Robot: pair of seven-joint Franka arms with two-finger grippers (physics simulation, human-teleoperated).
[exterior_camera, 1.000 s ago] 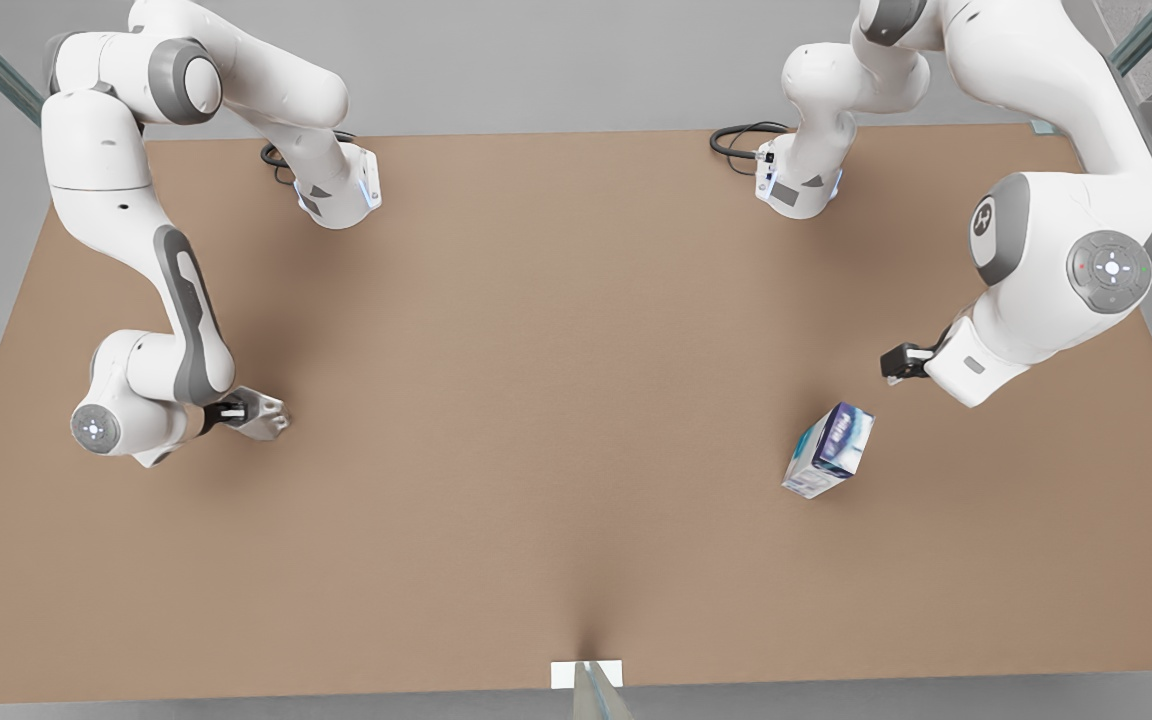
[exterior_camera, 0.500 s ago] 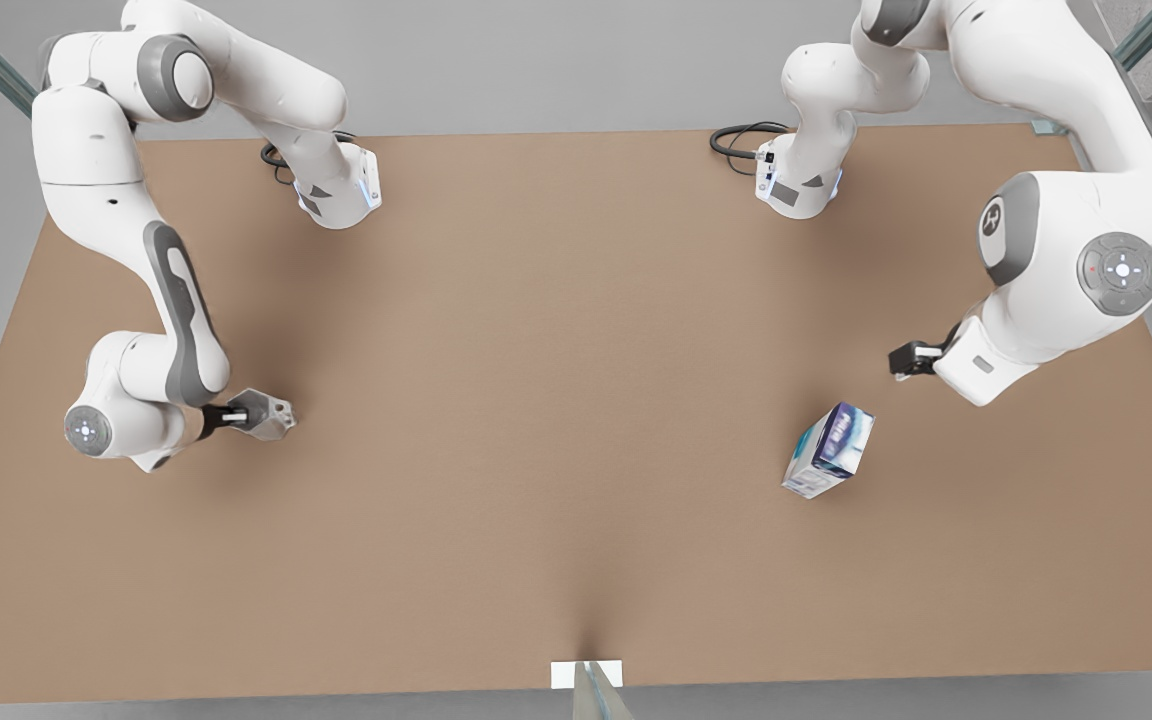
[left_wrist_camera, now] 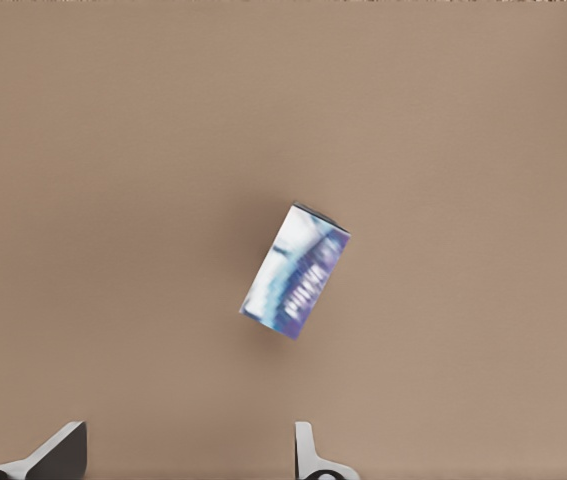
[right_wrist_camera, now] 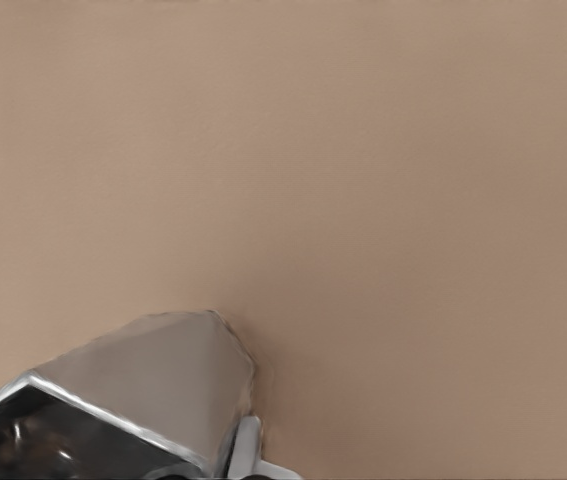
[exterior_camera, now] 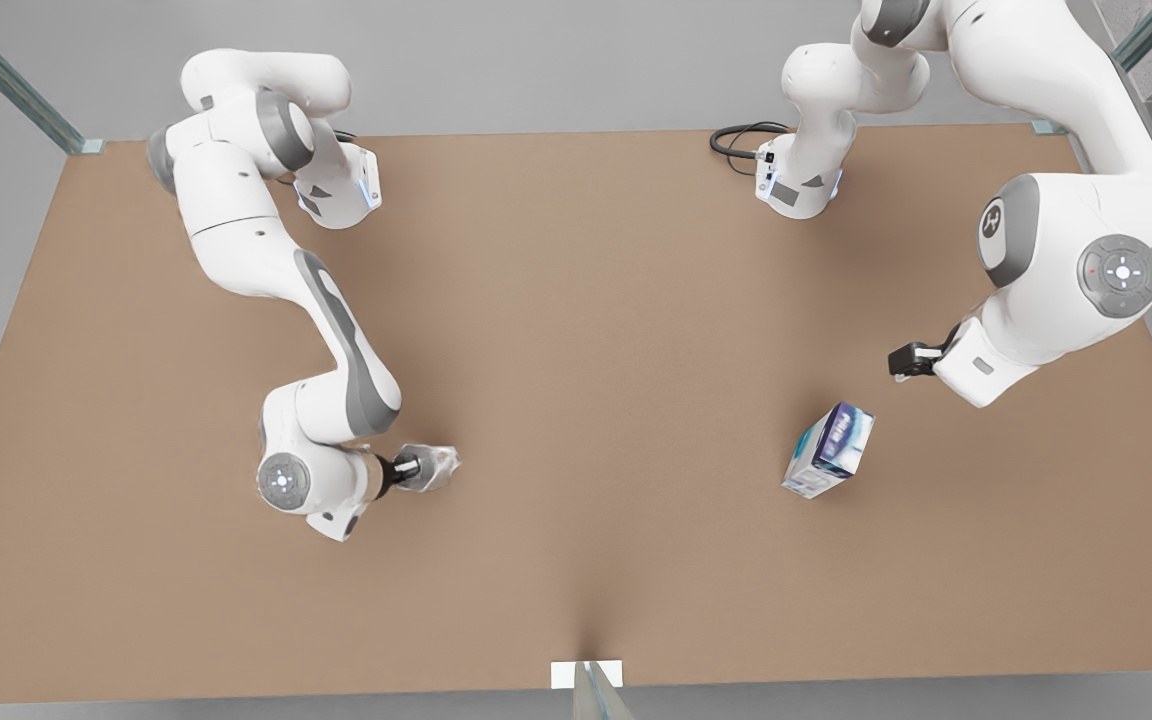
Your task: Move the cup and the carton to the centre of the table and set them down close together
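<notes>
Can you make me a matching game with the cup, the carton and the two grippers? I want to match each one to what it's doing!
Things:
1. cup
2. carton
3. left gripper
4. right gripper

States:
A. open, above the carton
B. held in a gripper
C. standing alone on the table
D. shut on the cup

Pairs: 1-B, 2-C, 3-A, 4-D

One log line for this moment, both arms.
right gripper: shut on cup, front view's left | left gripper: open, above carton | carton: on table, ungrasped
</notes>
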